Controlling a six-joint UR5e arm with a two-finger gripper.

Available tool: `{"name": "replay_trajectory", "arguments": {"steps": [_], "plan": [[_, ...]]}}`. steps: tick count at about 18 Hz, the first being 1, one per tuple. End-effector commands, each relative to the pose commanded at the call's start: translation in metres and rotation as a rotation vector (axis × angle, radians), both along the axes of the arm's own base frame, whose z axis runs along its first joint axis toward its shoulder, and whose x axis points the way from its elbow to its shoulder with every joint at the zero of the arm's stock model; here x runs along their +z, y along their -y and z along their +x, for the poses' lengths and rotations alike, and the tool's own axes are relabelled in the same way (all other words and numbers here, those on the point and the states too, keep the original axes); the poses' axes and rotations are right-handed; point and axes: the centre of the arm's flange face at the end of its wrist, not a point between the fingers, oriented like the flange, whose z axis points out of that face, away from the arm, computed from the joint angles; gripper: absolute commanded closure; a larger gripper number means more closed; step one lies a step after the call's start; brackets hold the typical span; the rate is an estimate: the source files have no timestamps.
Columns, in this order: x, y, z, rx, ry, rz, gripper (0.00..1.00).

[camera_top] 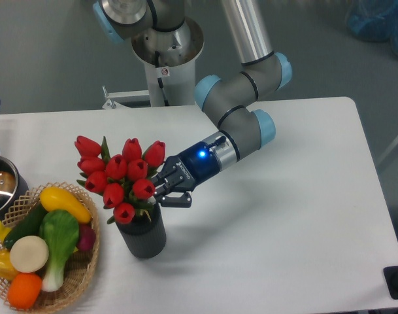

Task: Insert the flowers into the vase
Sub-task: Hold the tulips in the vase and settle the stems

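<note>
Gripper (161, 191) clamped on the stems of the flowers (119, 179), just above the vase (142, 237) at the table's (283, 229) near left (stems already inside the rim). Insertion step nearly done; next, probably, release and withdraw without tipping the bunch.

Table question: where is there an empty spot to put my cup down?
The right half of the table, from the gripper to the far edge, is bare. So is the front strip beside the vase. The left is crowded: wicker basket, pot, flowers.
</note>
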Motion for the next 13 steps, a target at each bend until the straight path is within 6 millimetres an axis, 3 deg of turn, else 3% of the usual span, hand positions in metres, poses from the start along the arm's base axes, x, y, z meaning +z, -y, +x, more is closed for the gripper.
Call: {"name": "replay_trajectory", "arguments": {"steps": [3, 13], "plan": [[-0.012, -0.001, -0.001, 0.001, 0.004, -0.002, 0.89], [-0.026, 0.001, 0.002, 0.001, 0.003, -0.011, 0.89]]}}
